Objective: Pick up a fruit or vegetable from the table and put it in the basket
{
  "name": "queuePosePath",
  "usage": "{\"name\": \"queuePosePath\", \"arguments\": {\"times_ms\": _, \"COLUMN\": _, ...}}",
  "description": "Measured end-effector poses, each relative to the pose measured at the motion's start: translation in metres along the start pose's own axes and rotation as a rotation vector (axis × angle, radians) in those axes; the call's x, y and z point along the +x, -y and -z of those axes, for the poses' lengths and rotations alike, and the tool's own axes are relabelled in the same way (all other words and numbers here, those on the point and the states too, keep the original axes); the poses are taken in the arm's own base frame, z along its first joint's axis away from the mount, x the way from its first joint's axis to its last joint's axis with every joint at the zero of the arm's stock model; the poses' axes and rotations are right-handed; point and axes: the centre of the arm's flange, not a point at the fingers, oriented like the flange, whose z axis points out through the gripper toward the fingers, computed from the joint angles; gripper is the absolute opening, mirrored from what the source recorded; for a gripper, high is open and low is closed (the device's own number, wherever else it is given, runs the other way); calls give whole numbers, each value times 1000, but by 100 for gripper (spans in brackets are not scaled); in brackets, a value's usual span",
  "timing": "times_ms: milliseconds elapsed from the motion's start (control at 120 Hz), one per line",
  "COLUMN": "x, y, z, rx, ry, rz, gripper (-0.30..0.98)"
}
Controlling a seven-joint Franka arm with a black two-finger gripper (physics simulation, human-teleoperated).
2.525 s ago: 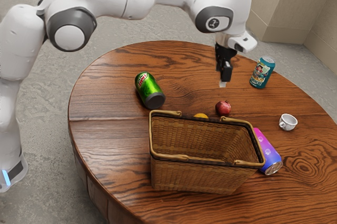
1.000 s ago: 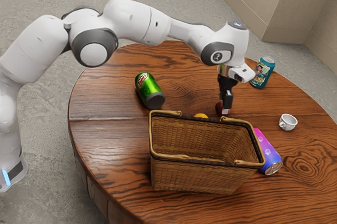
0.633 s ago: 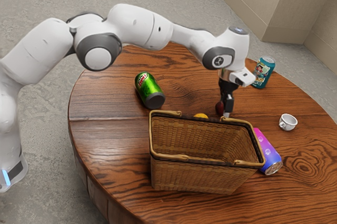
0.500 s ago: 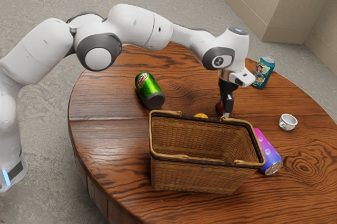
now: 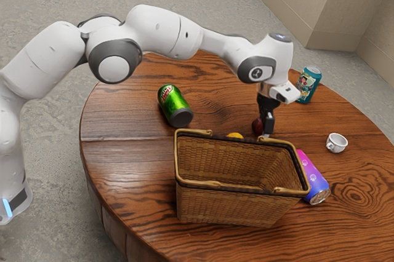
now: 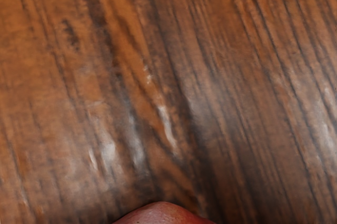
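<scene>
Gripper (image 5: 265,131), black, 1: pointed down at the red fruit, beyond the basket's far rim. Whether it stands wide, narrow or holding, cannot be told.

Red fruit (image 5: 257,127), 1: outside the basket, at the gripper and partly hidden by it; its rounded top appears in the wrist view, against wood grain. Contact with the worktop (image 5: 123,170) cannot be told.

Basket (image 5: 228,203), woven, 1: upright, toward the worktop's near edge, handles folded down along its rim.

Orange item (image 5: 234,134), 1: just past the basket's far rim, mostly hidden.

Cans, 3. Green can (image 5: 173,103): on its side, well in from the worktop's edge at the exterior view's left. Teal can (image 5: 309,83): upright, near the worktop's far edge. Purple-and-blue can (image 5: 313,178): on its side, just beside the basket, toward the exterior view's right.

Cup (image 5: 337,143), white, 1: upright, near the worktop's edge at the exterior view's right.
</scene>
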Motion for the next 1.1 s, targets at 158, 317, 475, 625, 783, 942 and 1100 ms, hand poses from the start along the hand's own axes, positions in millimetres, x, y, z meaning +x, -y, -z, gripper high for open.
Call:
{"name": "queuePosePath", "arguments": {"times_ms": 158, "x": 0, "y": 1, "z": 1, "rx": 2, "ry": -1, "rz": 1, "gripper": 69}}
{"name": "queuePosePath", "arguments": {"times_ms": 317, "x": -1, "y": 4, "z": 4, "rx": 8, "ry": -3, "rz": 3, "gripper": 69}}
{"name": "queuePosePath", "arguments": {"times_ms": 475, "x": -2, "y": 5, "z": 2, "rx": 7, "ry": 1, "rz": 3, "gripper": 65}}
{"name": "queuePosePath", "arguments": {"times_ms": 625, "x": -2, "y": 6, "z": 3, "rx": 8, "ry": 0, "rz": 9, "gripper": 37}}
{"name": "queuePosePath", "arguments": {"times_ms": 783, "x": 0, "y": 3, "z": 9, "rx": 18, "ry": -8, "rz": 6, "gripper": 31}}
{"name": "queuePosePath", "arguments": {"times_ms": 942, "x": 16, "y": -64, "z": 90, "rx": 77, "ry": -75, "rz": -86, "gripper": 27}}
{"name": "queuePosePath", "arguments": {"times_ms": 1100, "x": -10, "y": -247, "z": 206, "rx": 199, "ry": -134, "rz": -323, "gripper": 23}}
